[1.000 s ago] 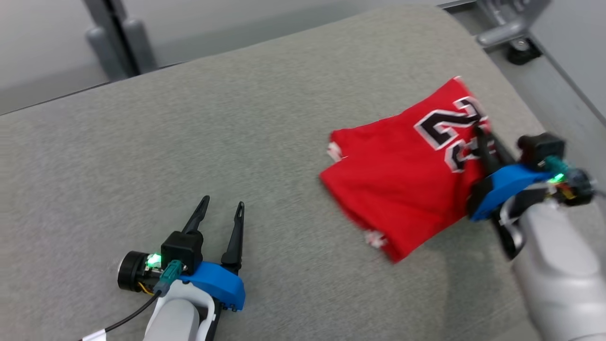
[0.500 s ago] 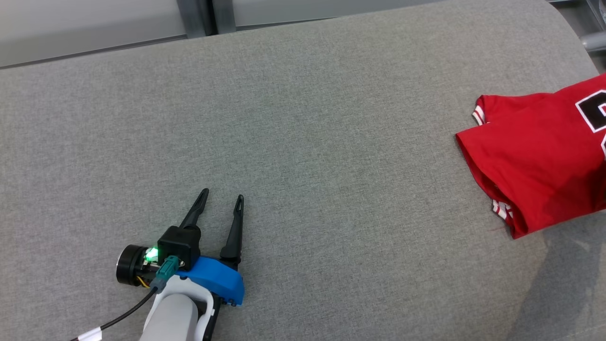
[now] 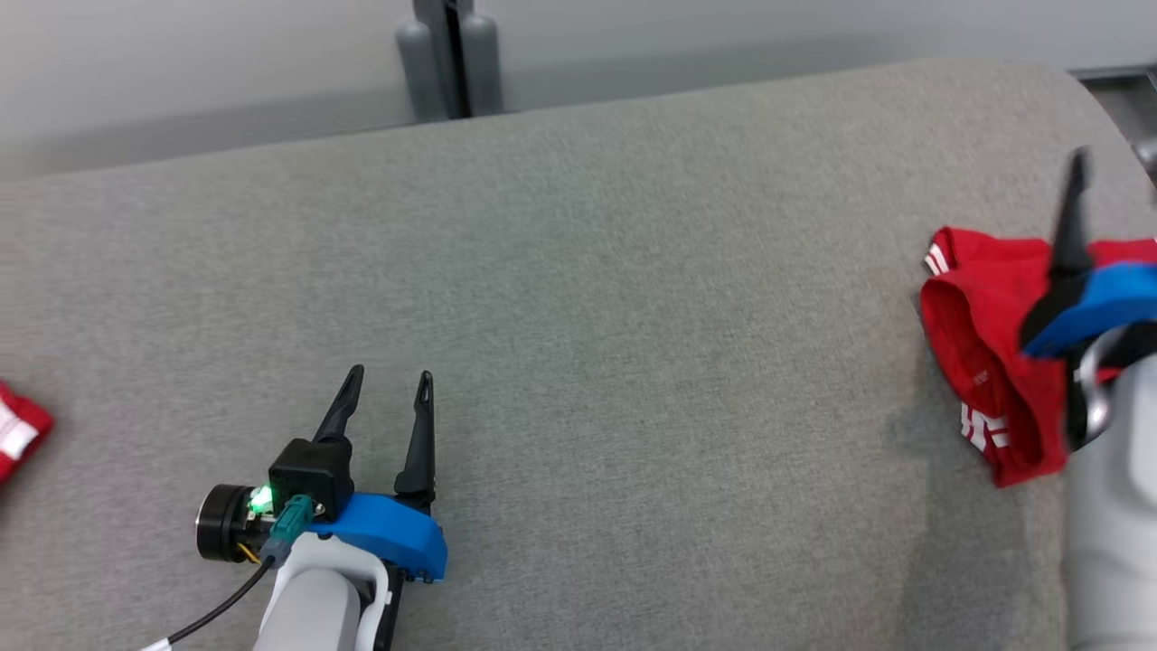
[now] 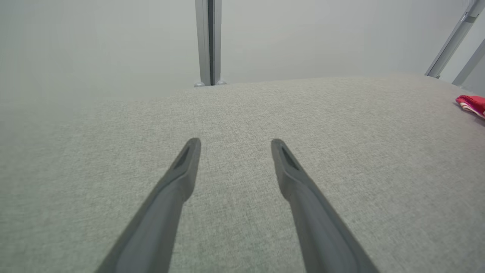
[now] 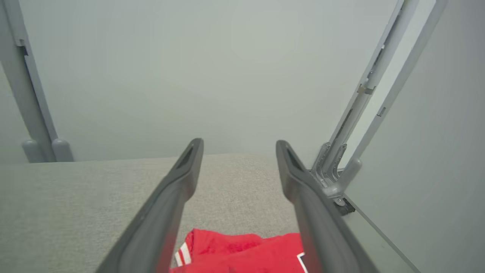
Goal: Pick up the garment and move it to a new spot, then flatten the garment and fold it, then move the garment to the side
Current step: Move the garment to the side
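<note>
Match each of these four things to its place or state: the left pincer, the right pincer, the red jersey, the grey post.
Things:
1. left pincer
2. right pincer
3. red jersey
4. grey post

Places or states:
A. upright behind the far edge of the grey padded surface
B. open over bare fabric, lower left of the head view
C. lying loosely folded near the surface's right end
D. open, just above the jersey

Pairs: 1-B, 2-D, 3-C, 4-A.
</note>
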You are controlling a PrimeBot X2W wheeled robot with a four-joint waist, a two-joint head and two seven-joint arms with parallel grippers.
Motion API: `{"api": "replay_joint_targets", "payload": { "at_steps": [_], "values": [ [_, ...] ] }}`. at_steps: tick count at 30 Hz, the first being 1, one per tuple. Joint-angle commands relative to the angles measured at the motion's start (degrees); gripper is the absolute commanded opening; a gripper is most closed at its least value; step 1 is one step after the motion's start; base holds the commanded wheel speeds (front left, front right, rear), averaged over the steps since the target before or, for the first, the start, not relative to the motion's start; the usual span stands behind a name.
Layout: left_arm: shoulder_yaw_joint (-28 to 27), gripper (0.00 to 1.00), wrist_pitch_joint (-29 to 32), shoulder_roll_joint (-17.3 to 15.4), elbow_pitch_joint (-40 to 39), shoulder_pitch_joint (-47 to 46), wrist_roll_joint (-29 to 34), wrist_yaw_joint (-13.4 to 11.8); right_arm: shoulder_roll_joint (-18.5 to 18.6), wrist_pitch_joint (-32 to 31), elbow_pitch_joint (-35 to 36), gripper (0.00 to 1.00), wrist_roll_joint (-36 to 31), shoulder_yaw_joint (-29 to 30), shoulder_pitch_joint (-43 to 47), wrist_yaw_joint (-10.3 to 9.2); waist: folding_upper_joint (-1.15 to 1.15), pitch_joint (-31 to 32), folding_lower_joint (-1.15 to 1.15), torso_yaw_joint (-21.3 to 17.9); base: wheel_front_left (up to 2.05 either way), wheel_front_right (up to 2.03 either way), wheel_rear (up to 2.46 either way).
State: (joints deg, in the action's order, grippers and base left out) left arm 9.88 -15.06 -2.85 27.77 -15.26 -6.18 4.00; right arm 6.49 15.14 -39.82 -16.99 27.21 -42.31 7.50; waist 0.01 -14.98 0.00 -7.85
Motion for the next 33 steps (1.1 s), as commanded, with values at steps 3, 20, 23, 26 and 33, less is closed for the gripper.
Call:
{"api": "replay_joint_targets", "payload": {
  "at_steps": [3,20,23,26,33],
  "values": [
    [-0.06,1.00,-0.14,-0.08,-0.54,1.17,-1.05,-0.90,-1.86,0.01,3.46,1.00,4.53,-5.67,5.80,-0.02,-0.01,1.81,0.00,1.46,0.00,0.00,0.00],
    [-1.77,1.00,-0.14,-0.07,1.35,5.94,-1.88,-4.02,-3.50,0.00,4.94,1.00,21.58,-20.65,24.32,-0.02,-0.01,9.55,0.00,7.00,0.00,0.00,0.00],
    [-2.70,1.00,-0.14,-0.06,1.64,7.10,-1.91,-4.53,-3.50,0.00,5.13,1.00,22.82,-22.37,25.50,-0.02,-0.01,11.13,0.00,6.96,0.00,0.00,0.00],
    [-3.52,1.00,-0.14,-0.04,1.67,8.26,-2.56,-4.89,-3.51,0.00,5.66,1.00,24.09,-24.48,26.45,-0.02,-0.01,12.60,0.00,6.69,0.00,0.00,0.00],
    [-5.07,1.00,-0.14,-0.07,1.09,9.90,-2.74,-5.43,-3.52,0.00,6.92,1.00,25.78,-27.18,27.78,-0.02,-0.01,13.95,0.00,6.38,0.00,0.00,0.00]
  ]
}}
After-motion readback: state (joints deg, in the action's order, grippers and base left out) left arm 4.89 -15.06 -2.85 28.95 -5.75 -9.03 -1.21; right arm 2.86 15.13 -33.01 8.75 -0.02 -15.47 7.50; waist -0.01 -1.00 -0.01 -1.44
